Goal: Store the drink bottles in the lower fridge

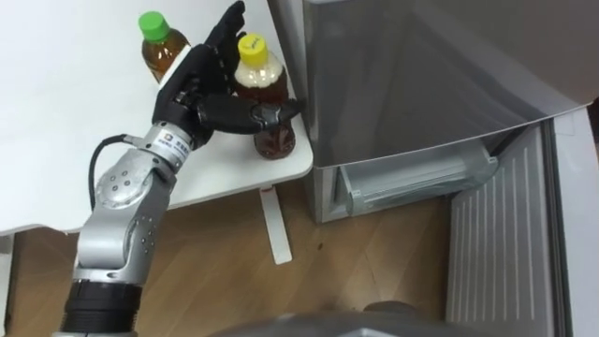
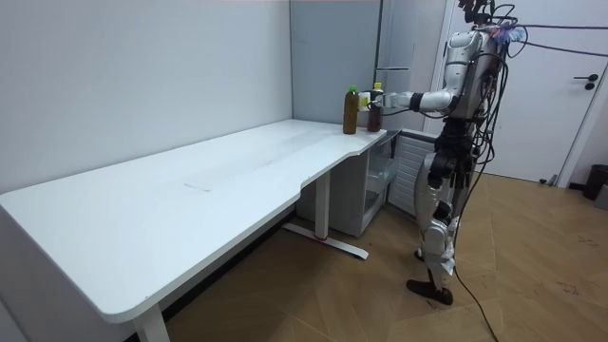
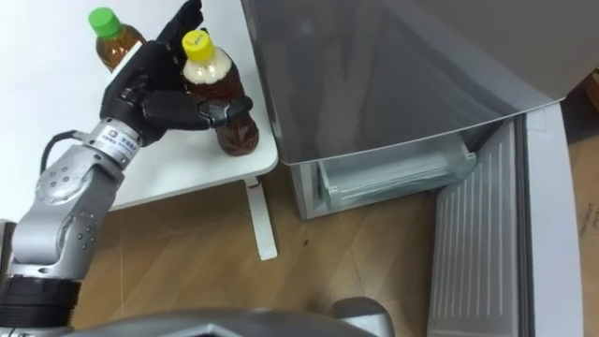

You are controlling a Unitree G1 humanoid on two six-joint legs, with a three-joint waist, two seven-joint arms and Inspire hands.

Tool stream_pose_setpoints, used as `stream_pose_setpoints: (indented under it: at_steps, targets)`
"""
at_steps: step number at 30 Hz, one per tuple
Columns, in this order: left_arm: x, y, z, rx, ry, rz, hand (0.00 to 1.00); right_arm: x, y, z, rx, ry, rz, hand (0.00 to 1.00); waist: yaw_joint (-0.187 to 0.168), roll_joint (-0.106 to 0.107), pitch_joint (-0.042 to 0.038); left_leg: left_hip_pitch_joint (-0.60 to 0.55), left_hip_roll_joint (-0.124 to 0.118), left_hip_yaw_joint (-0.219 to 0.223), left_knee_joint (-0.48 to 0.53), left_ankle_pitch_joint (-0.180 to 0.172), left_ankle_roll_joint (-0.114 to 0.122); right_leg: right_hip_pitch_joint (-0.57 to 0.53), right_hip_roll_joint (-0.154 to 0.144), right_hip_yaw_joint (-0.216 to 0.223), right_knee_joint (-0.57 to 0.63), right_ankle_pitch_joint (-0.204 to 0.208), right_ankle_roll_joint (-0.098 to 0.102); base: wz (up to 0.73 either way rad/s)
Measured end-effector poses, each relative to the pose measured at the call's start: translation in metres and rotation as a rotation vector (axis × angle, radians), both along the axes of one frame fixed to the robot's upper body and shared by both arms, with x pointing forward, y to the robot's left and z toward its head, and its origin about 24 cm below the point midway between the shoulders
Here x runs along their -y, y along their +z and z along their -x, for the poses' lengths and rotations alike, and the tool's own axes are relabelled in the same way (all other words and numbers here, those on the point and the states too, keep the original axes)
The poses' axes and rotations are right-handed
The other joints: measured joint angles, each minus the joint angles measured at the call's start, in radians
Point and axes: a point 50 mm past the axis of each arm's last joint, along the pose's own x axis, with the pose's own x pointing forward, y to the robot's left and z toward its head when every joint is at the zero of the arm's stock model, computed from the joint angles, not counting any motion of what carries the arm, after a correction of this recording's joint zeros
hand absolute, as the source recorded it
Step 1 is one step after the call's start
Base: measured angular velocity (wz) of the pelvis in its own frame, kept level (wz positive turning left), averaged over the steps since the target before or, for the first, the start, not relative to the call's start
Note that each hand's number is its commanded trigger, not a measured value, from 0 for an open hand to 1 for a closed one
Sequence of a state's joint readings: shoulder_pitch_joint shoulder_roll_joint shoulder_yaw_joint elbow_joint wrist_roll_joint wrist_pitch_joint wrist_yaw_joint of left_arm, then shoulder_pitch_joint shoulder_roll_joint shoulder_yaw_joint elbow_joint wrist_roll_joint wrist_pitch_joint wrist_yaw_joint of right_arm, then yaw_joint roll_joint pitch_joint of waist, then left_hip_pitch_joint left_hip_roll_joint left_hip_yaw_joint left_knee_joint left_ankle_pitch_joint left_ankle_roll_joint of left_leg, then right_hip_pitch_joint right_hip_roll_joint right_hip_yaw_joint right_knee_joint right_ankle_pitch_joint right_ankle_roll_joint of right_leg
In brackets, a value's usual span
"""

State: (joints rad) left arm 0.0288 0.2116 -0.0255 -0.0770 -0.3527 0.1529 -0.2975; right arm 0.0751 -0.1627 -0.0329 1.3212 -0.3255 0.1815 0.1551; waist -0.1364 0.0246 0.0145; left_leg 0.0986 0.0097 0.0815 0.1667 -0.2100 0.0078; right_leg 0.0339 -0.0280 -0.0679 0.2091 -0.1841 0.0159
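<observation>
White table set close beside grey fridge, with lower fridge door swung wide open. At the table corner nearest the fridge, left hand open around yellow-capped bottle, thumb across the front, fingers reaching up behind, bottle upright. Green-capped bottle upright on the table just past the hand; both drinks outside the fridge.

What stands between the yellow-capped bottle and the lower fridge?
Nothing visible. The left hand is open around the yellow-capped bottle at the table corner; the lower fridge beside it has its door open.
</observation>
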Motion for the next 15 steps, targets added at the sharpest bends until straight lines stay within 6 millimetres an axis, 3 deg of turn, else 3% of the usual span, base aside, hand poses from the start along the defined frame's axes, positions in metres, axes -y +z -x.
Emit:
stream_pose_setpoints:
  at_steps: [8, 9, 10, 11, 15]
  targets:
    - [0.006, -0.002, 0.000, -0.005, -0.026, -0.040, 0.00, 0.000, 0.000, -0.009, 0.020, 0.011, 0.004, 0.00, -0.001, -0.005, 0.0032, -0.002, 0.000, -0.001, -0.001, 0.000, 0.000, 0.002, 0.000, 0.000, -0.006, 0.000, 0.000, 0.00]
    - [0.006, -0.002, 0.000, -0.004, -0.028, -0.040, 0.26, 0.000, 0.000, -0.010, 0.022, 0.012, 0.006, 0.00, -0.001, -0.005, 0.0032, -0.002, 0.000, -0.001, -0.001, 0.000, 0.000, 0.002, 0.000, 0.000, -0.006, 0.000, 0.000, 0.00]
    - [0.006, -0.002, 0.000, -0.004, -0.030, -0.040, 0.71, 0.000, 0.000, -0.010, 0.024, 0.012, 0.007, 0.00, -0.001, -0.005, 0.0031, -0.002, 0.000, -0.001, -0.001, 0.000, 0.000, 0.002, 0.000, 0.000, -0.006, 0.000, 0.000, 0.00]
    - [0.006, -0.002, 0.000, -0.003, -0.034, -0.040, 1.00, 0.000, 0.001, -0.013, 0.031, 0.016, 0.010, 0.00, -0.001, -0.005, 0.0032, -0.002, 0.000, -0.001, -0.001, 0.000, 0.000, 0.002, 0.000, -0.001, -0.006, 0.000, 0.000, 0.00]
    - [0.008, -0.001, -0.001, 0.003, -0.049, -0.038, 1.00, 0.000, 0.001, -0.018, 0.046, 0.022, 0.010, 0.00, 0.000, -0.006, 0.0033, -0.004, 0.000, -0.001, -0.001, 0.000, 0.000, 0.000, 0.000, -0.003, -0.007, 0.000, 0.000, 0.00]
